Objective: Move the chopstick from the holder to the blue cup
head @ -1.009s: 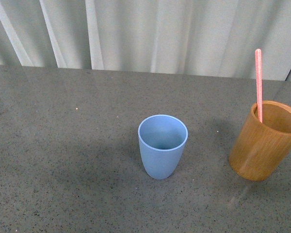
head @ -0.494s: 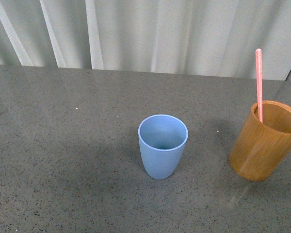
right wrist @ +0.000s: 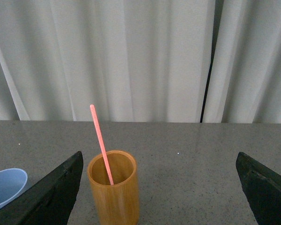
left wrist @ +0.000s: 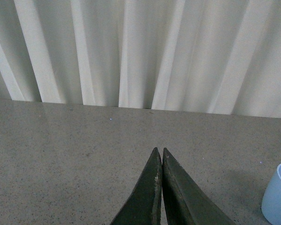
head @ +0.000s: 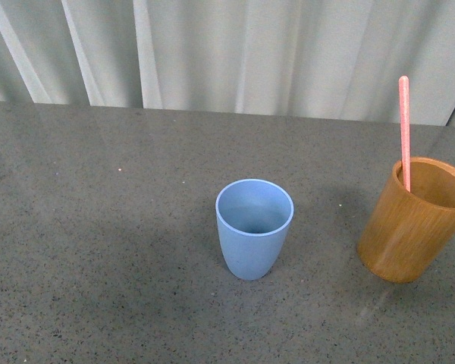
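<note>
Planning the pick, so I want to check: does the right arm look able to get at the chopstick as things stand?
Probably yes. The right gripper is open, the chopstick stands well above the rim of the holder ahead of it, and nothing lies between them.

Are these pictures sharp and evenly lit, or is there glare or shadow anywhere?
Front view: sharp, softly lit; the light-blue tumbler throws a faint shadow on the grey speckled tabletop, which has a pale sheen near the curtain. Left wrist view: slightly hazy, the left gripper soft-edged. Right wrist view: clear, pink-red chopstick crisp.
</note>
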`<state>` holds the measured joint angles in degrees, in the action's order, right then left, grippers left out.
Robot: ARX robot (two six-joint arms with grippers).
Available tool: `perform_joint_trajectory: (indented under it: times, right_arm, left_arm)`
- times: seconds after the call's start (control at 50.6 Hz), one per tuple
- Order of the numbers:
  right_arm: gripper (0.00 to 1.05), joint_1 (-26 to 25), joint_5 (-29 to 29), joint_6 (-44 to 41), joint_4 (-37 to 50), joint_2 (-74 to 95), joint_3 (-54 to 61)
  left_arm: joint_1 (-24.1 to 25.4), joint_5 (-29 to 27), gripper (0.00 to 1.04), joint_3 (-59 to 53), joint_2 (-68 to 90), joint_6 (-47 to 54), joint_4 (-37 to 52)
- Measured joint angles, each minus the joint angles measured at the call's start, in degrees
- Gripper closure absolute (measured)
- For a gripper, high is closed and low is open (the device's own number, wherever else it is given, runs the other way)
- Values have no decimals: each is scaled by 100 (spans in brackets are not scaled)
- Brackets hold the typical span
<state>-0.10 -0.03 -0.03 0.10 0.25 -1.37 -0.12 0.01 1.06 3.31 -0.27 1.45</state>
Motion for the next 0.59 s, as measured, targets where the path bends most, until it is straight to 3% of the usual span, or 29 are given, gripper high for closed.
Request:
perform_joint_trajectory:
  times: [0.257, 0.514, 0.593]
  right_arm:
    - [10, 0, 0, 0, 0, 0, 0]
    - [10, 7, 37, -2, -33, 17, -11]
    - [10, 24, 367, -48, -876, 645, -376]
  left_arm:
    - [0, -2, 101, 0, -308, -2, -142]
    - [0, -2, 63, 2, -308, 0, -142]
    - [0, -2, 52, 2, -308, 0, -142]
